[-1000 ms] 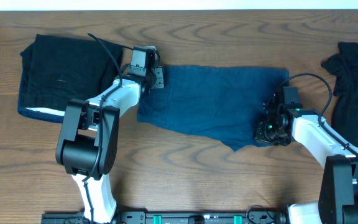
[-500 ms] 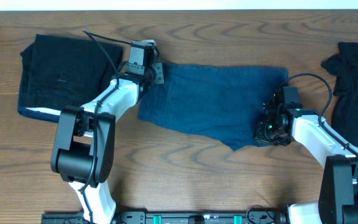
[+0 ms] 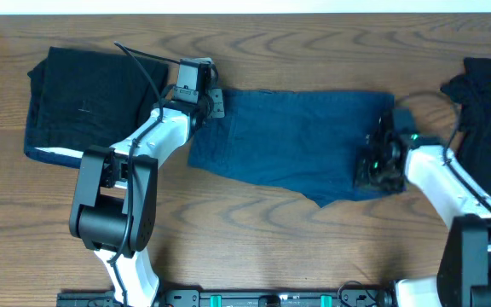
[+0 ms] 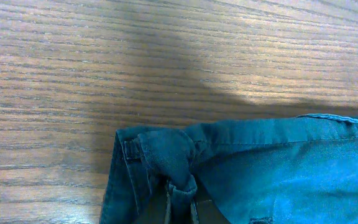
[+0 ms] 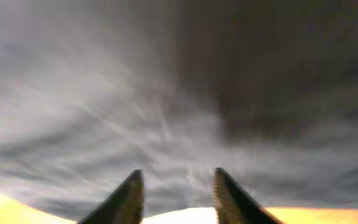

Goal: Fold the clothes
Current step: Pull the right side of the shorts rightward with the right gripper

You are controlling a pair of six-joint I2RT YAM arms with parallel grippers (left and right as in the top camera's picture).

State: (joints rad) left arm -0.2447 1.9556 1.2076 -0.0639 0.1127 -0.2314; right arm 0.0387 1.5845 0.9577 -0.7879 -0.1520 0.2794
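Our left gripper (image 4: 180, 210) is pinching the navy cloth (image 3: 297, 136), spread on the table (image 3: 271, 51), at its bunched far-left corner. Our right gripper (image 5: 178, 174) is hanging with 2 fingers apart over the opposite end. We are judging that this end needs an equally firm hold before lifting. The left arm (image 3: 156, 132) is reaching forward and the right arm (image 3: 441, 175) is angling inward.

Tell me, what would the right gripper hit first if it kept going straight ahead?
Most likely the navy cloth: the right gripper, fingers apart, faces blurred fabric filling its wrist view. How near is unclear.
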